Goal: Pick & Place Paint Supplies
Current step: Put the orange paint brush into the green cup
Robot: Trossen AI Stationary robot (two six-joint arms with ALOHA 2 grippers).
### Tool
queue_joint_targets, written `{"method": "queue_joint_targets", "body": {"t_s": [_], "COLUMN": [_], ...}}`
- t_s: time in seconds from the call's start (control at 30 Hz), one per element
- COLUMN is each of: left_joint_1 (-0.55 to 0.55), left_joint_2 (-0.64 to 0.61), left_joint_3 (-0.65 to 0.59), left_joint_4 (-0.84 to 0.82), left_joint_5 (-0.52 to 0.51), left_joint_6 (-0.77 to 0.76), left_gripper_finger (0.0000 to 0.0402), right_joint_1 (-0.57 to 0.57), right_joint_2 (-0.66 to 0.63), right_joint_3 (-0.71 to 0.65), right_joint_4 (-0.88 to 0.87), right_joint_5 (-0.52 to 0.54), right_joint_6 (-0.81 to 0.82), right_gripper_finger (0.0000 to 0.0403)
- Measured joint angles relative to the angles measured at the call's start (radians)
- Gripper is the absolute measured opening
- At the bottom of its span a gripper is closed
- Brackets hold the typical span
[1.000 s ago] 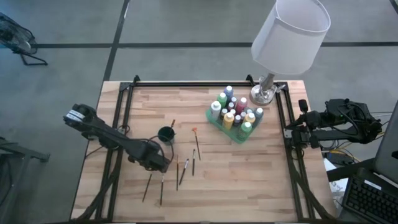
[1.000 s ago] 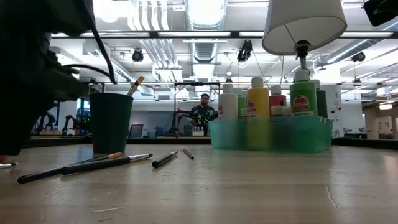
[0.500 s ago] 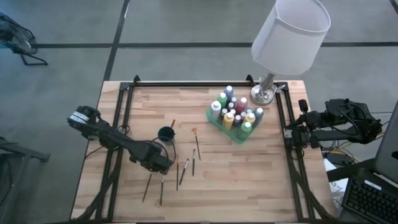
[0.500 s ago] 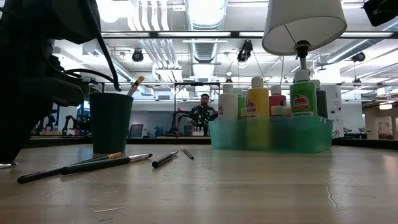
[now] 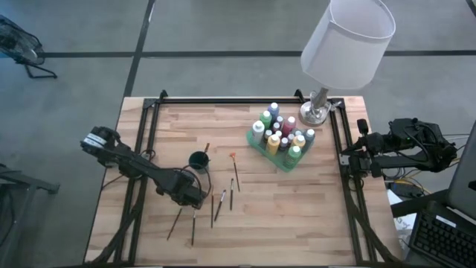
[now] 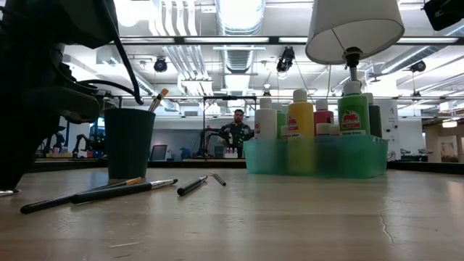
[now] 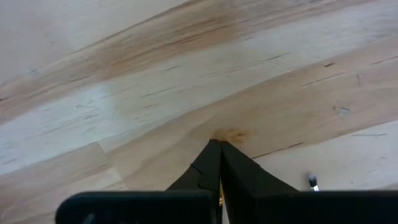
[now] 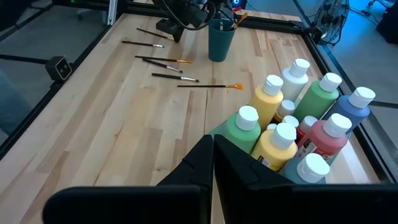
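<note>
My left gripper [image 5: 195, 201] points straight down at the near left of the wooden table, shut on the far end of a thin brush [image 5: 194, 225]. More loose brushes lie flat around it [image 5: 174, 223] [image 5: 220, 205] [image 5: 236, 173]. A dark green cup [image 5: 198, 159] stands just beyond, with one brush [image 5: 206, 148] leaning in it. Paint bottles with white caps [image 5: 277, 134] stand in a translucent green tray [image 5: 290, 165] at the far right. My right gripper [image 8: 212, 149] is shut and touches nothing. It waits over the table's right rail [image 5: 349, 158]. My left gripper comes from above, its fingertips [image 7: 211, 155] down at the table top. A pale sliver of the brush handle [image 7: 221, 200] shows between the two shut fingers. The gripper body hides the rest of the hold. The brush lies on the table, its free end [image 5: 193, 243] toward the near edge.
A table lamp with a white shade [image 5: 349, 37] stands on its metal base [image 5: 316, 112] at the far right corner, beside the tray. Black rails [image 5: 141, 149] [image 5: 338, 149] frame the table's left and right sides. Bare wood lies in the near right [image 5: 297, 223].
In the low view my left arm's dark bulk has settled a little lower beside the cup, then kept still. The cup, the tray and the brushes in the middle of the table stay where they were.
</note>
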Motion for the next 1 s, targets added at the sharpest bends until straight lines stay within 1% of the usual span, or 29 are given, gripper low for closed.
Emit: {"method": "queue_joint_targets", "body": {"t_s": [0.33,0.53,0.73,0.8,0.9,1.0], "left_joint_1": [0.0,-0.001,0.0,0.0,0.0,0.0], "left_joint_2": [0.001,-0.002,-0.061,-0.088,-0.137,-0.192], "left_joint_3": [0.007,0.032,0.069,0.083,0.108,0.131], "left_joint_4": [-0.006,-0.011,-0.01,-0.014,-0.013,-0.018], "left_joint_5": [-0.012,-0.026,-0.069,-0.096,-0.165,-0.289], "left_joint_6": [0.001,0.043,0.077,0.092,0.122,0.171], "left_gripper_finger": [0.0003,0.0002,0.0001,0.0001,0.0001,0.0001], "right_joint_1": [0.0,0.0,0.0,0.0,0.0,0.0], "right_joint_2": [0.0,0.0,0.0,0.0,0.0,0.0], "right_joint_3": [0.0,0.0,0.0,0.0,0.0,0.0], "right_joint_4": [0.0,0.0,0.0,0.0,0.0,0.0], "right_joint_5": [0.0,0.0,0.0,0.0,0.0,0.0], "right_joint_6": [0.0,0.0,0.0,0.0,0.0,0.0], "right_gripper_finger": [0.0008,0.0008,0.0008,0.0008,0.0008,0.0008]}}
